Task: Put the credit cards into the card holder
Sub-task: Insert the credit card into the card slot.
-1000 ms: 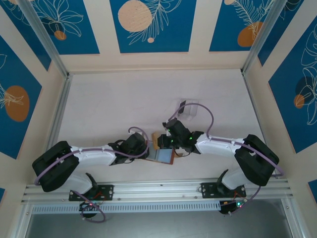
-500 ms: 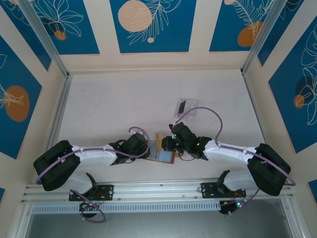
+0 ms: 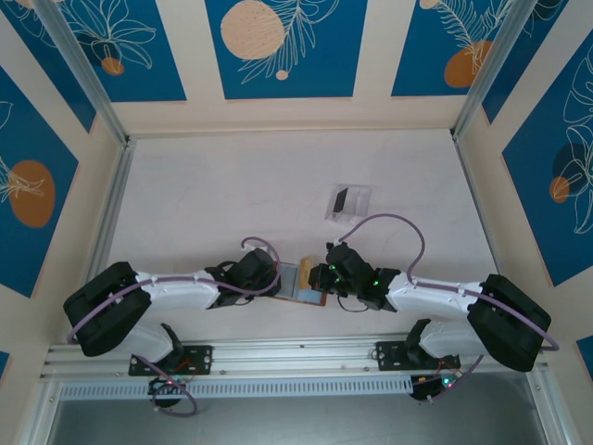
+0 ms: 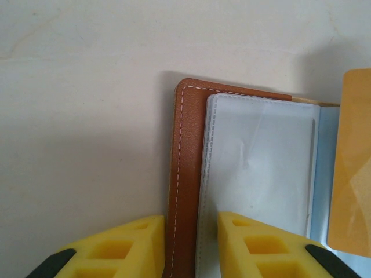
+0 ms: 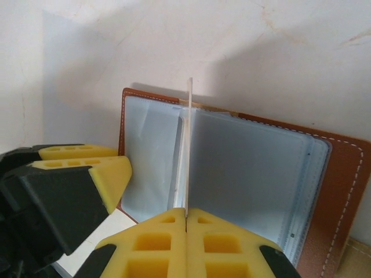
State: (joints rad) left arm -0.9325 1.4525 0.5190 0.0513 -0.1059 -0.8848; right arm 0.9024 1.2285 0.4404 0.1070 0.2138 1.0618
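Card holder (image 5: 324, 191) open; left gripper's parted jaws straddle its edge, right gripper (image 5: 186, 231) pinches tan card (image 5: 188, 150) edge-on.

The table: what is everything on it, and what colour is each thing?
Wallet: one, brown leather with clear sleeves, lying open near the table's front, between the two arms.
Card: one, tan-gold, standing on edge over the open wallet, pinched by the right gripper.
Tray: one, clear plastic, behind the wallet toward the middle of the table.
Black card: one, inside the tray.
Table: one, off-white.
Walls: blue panels with leaf and orange circle patterns.
Left gripper: one, yellow jaws parted over the wallet's left cover edge.
Right gripper: one, yellow jaws shut on the card.
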